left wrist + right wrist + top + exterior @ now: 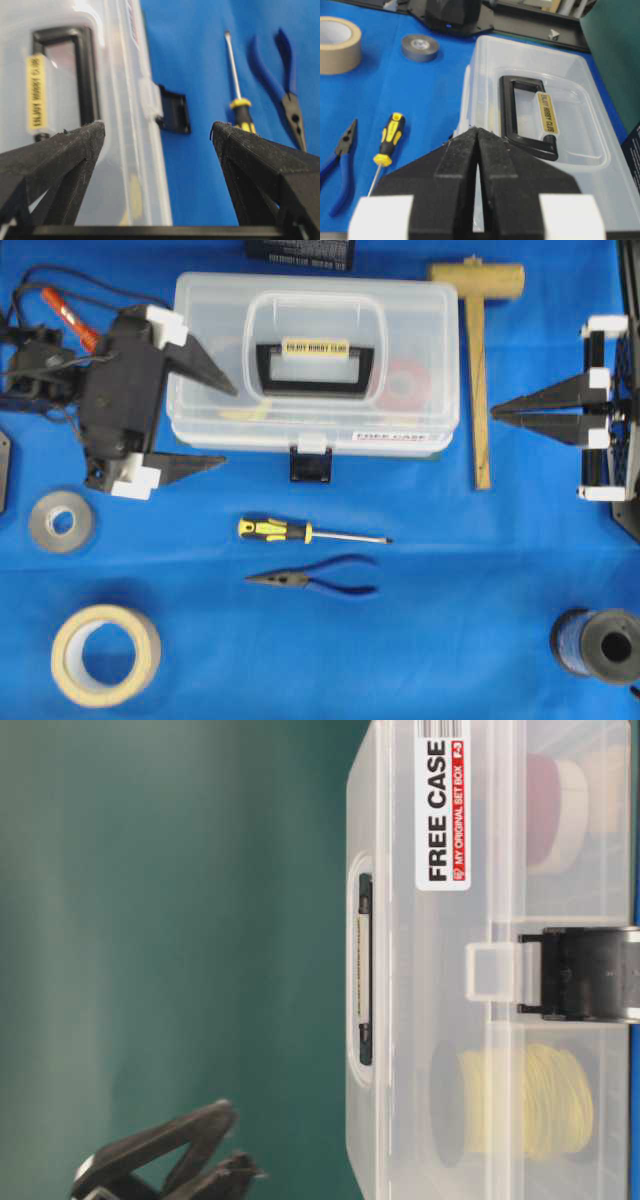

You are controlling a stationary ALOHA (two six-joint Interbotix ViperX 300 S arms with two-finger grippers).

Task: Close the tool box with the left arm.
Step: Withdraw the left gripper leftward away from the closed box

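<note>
Lid down on your tool box at top centre, dark latch hanging unfastened; your left gripper, jaws wide, flanks its left end while the right gripper waits pinched together, empty.

Open left gripper at the tool box edge.
One finger overlaps the clear lid beside its black handle; in front of the box lie its dark latch, a screwdriver and blue-handled pliers.
</note>
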